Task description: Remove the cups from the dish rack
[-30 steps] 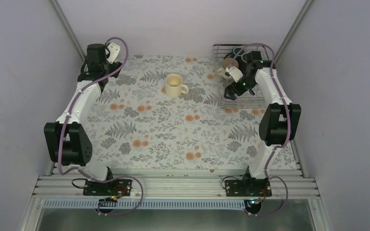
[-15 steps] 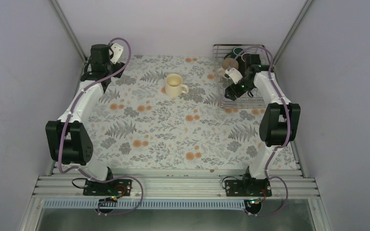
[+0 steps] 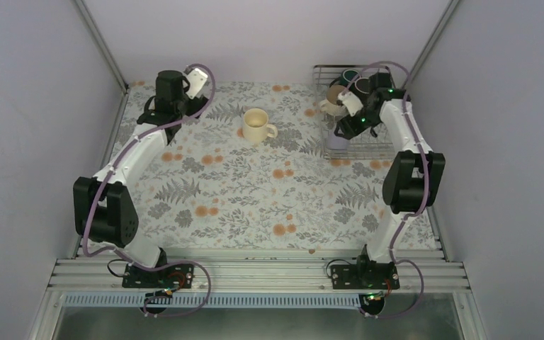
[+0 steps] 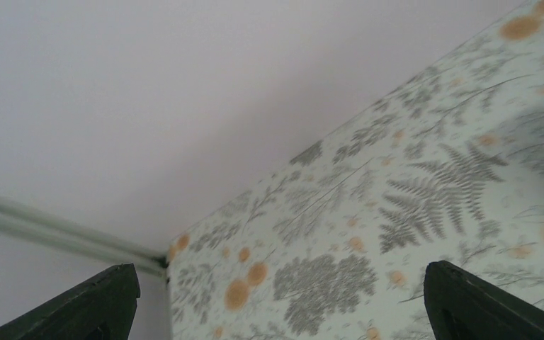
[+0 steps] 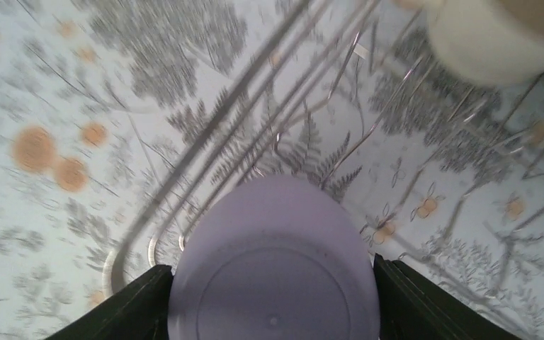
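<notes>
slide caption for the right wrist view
Right hand holding the upside-down lavender cup over the dish rack wires.

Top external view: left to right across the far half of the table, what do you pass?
left arm → cream mug standing alone on the cloth → lavender cup. The dish rack and the other mugs in it overlap the cup, so they are left unplaced.

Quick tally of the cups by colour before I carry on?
Cream mugs: 2
Lavender cup: 1
Dark mugs: 2, green versus black hard to tell
Total: 5
</notes>
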Controlling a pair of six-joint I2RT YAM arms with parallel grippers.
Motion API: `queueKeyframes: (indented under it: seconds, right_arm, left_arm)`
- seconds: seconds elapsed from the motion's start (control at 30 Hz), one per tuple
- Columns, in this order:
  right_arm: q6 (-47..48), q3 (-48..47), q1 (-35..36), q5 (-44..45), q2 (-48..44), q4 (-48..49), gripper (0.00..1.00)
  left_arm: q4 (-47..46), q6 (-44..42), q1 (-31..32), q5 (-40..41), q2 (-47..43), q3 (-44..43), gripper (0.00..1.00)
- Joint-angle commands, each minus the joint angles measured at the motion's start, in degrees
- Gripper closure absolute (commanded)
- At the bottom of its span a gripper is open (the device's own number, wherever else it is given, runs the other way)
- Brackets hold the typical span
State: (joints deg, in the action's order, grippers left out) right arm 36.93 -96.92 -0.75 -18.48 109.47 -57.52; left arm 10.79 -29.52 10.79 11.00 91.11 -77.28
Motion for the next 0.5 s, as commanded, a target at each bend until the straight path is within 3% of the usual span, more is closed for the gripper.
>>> queueKeyframes:
  seconds: [0.0,0.13,0.3,0.47]
  right_arm:
    - [-1.66,-13.44,-4.99,-13.03,-3.47,-6.05,0.49]
    - [-3.52,-28.99,-8.47,-28.62,-0.09,-15.92,0.5]
    - [-5.22,-28.66,-7.8,-40.52,-0.96,-16.14,0.5]
    - [-6.08,-26.83,-7.77,-51.1,-0.8,-16.14,0.51]
  left_arm:
    - [-8.89,-0.78,4.35,-5.34,-3.05,3.19,0.0]
    - [-21.67,-0.1,8.65,-12.19,-5.81,7.36,0.0]
    - [-45.14,-1.47,10.63,-36.39,-10.55,19.66,0.0]
    - [-40.57,5.32,11.54,-46.24,-1.85,8.58,0.0]
